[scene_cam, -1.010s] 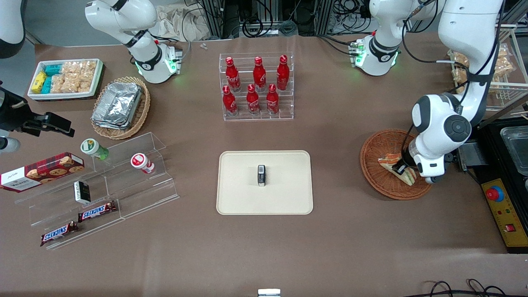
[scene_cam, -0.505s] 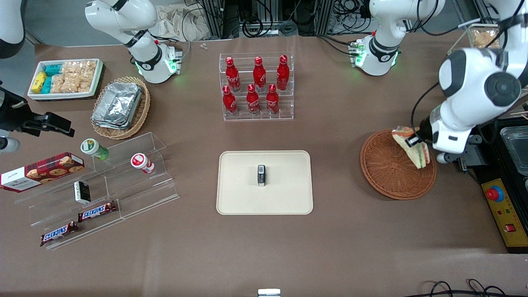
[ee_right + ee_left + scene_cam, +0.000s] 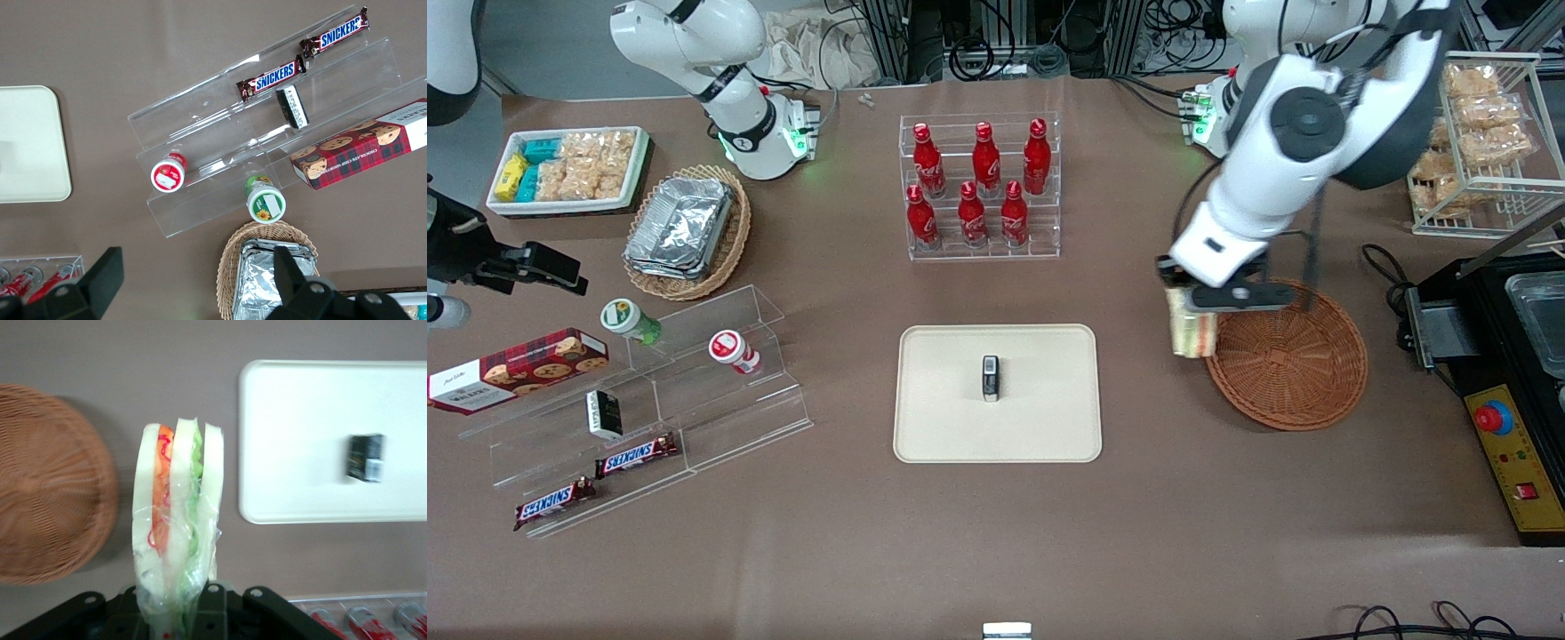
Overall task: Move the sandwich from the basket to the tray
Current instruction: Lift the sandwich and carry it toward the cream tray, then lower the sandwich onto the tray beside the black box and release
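My left gripper (image 3: 1193, 311) (image 3: 179, 613) is shut on the wrapped sandwich (image 3: 1192, 332) (image 3: 177, 520), holding it in the air above the table. The sandwich hangs just past the rim of the reddish-brown wicker basket (image 3: 1294, 360) (image 3: 47, 500), between it and the cream tray (image 3: 1040, 436) (image 3: 300, 433). Pale bread with orange and green filling shows in the left wrist view. The basket holds nothing now. A small black packet (image 3: 991, 378) (image 3: 366, 457) lies in the middle of the tray.
A clear rack of red cola bottles (image 3: 980, 187) stands farther from the front camera than the tray. Toward the parked arm's end are an acrylic step shelf (image 3: 649, 400) with snack bars, a tan basket of foil trays (image 3: 687, 229) and a white bin (image 3: 569, 169).
The gripper lifted the sandwich out of the basket and carried it over the rim toward the tray. The arm swung up and toward the table's middle.
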Controlling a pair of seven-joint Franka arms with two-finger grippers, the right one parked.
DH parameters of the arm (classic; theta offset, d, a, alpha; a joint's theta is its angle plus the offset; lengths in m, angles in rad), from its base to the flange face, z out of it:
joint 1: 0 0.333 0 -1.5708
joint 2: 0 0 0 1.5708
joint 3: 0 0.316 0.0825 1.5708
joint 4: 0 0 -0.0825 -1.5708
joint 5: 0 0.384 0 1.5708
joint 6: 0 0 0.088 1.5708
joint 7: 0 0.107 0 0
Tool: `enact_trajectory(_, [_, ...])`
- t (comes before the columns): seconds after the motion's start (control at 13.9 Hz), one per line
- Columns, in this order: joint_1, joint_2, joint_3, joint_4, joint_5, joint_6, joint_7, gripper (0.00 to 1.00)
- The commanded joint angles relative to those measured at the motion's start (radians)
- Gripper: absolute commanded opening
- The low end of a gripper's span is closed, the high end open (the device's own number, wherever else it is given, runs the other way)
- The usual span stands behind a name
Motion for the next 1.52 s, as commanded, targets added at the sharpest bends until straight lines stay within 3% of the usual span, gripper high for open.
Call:
enact_trajectory(0.0, [0.009, 0.144, -0.066, 0.095, 0.045, 0.059, -0.026, 0.00])
enact_trajectory(0.14, [0.009, 0.242, -0.132, 0.117, 0.142, 0.128, -0.119, 0.00])
enact_trajectory(0.58, [0.008, 0.590, -0.219, 0.212, 0.569, 0.248, -0.457, 0.00])
enact_trajectory(0.72, [0.008, 0.638, -0.219, 0.214, 0.625, 0.283, -0.474, 0.00])
enact_trajectory(1.01, [0.005, 0.712, -0.218, 0.252, 0.652, 0.302, -0.459, 0.00])
enact_trajectory(1.08, [0.005, 0.721, -0.218, 0.252, 0.687, 0.302, -0.459, 0.39])
enact_trajectory(1.15, [0.005, 0.726, -0.218, 0.249, 0.703, 0.302, -0.460, 0.93])
enact_trajectory(1.23, [0.005, 0.724, -0.218, 0.249, 0.703, 0.302, -0.466, 1.00])
enact_trajectory(1.44, [0.014, 0.686, -0.229, 0.241, 0.685, 0.291, -0.480, 1.00])
